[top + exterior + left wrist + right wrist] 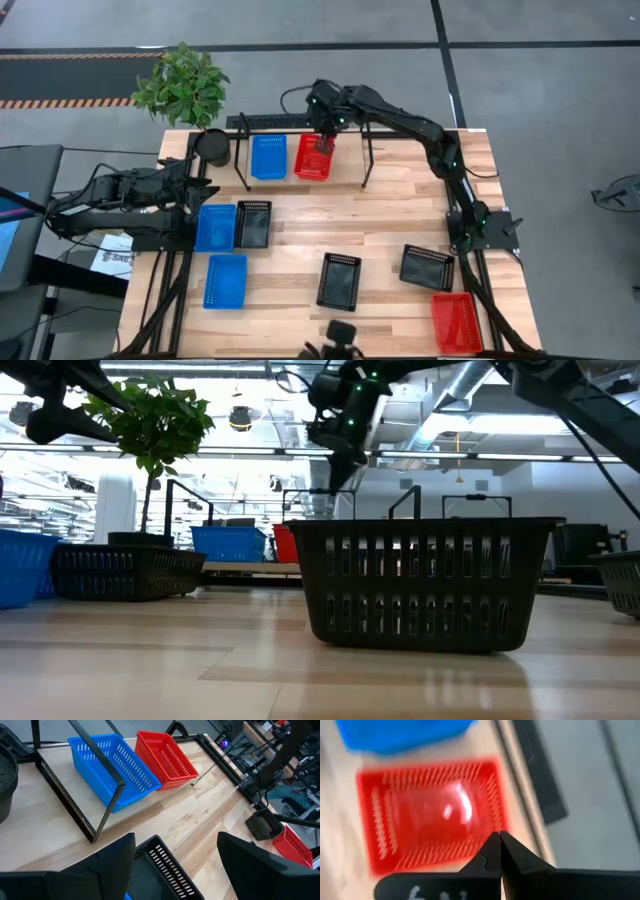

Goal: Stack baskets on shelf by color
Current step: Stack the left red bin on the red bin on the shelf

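Observation:
On the shelf (pixel 290 165) at the table's far side a blue basket (pixel 268 157) and a red basket (pixel 314 157) stand side by side on their bases. My right gripper (pixel 325 138) hangs shut above the red basket (pixel 430 815), its fingers pointing steeply down with nothing between them; in the low view it (pixel 340 468) is well above the shelf. My left gripper (pixel 175 870) waits open at the table's left edge, above a blue basket that stands next to a black one.
Loose on the tabletop are a blue basket (pixel 225 280), two black baskets (pixel 339 281) (pixel 427 267) and a red basket (pixel 456 322) at the near right. A black plant pot (pixel 211 147) stands at the shelf's left end. The shelf's black hoops (pixel 243 150) rise beside the baskets.

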